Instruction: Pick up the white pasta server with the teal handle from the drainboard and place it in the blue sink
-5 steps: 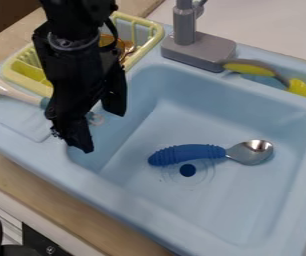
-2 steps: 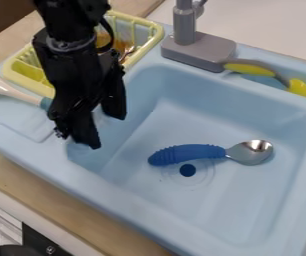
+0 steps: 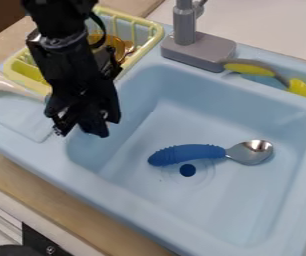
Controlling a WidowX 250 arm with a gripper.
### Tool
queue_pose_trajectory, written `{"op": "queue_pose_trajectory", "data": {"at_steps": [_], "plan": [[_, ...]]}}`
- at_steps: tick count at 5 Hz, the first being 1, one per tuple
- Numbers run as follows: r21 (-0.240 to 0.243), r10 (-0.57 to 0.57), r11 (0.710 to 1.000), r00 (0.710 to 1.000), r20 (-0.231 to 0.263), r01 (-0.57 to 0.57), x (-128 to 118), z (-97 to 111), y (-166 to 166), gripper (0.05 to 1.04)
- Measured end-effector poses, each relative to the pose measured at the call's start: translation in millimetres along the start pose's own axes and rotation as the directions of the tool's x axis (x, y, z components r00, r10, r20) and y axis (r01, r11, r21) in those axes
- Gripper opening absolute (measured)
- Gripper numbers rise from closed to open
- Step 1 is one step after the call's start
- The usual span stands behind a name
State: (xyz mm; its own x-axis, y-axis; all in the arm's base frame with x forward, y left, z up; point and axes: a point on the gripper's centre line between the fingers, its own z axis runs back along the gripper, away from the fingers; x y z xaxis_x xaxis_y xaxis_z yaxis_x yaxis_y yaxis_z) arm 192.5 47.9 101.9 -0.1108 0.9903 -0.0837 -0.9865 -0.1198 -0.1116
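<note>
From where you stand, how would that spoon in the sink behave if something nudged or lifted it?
The spoon would probably move as one stiff piece, with its metal bowl joined to a thick handle. The handle's ridges should help against slipping. Nudged across the sink, it may swivel rather than roll far, given its curved handle and wide bowl.

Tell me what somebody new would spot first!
Probably the black robot arm, its gripper hanging over the left side of the light blue sink. Next, the spoon with the bumpy blue handle, lying in the sink beside the drain hole. Then the yellow rack behind the arm.
</note>
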Motion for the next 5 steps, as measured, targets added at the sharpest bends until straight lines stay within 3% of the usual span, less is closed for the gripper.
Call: {"op": "queue_pose_trajectory", "data": {"at_steps": [1, 2, 4, 5], "plan": [[0.007, -0.006, 1.000, 1.000, -0.013, 0.006, -1.8, -0.3, 1.4, 0.227], [0.012, -0.064, 0.998, 0.997, 0.047, 0.063, -9.2, 2.8, 4.6, 0.227], [0.016, -0.247, 0.969, 0.953, 0.176, 0.248, -47.2, 9.7, 10.5, 0.226], [-0.007, -0.321, 0.946, 0.937, 0.141, 0.325, -71.9, 16.0, 18.3, 0.226]]}}
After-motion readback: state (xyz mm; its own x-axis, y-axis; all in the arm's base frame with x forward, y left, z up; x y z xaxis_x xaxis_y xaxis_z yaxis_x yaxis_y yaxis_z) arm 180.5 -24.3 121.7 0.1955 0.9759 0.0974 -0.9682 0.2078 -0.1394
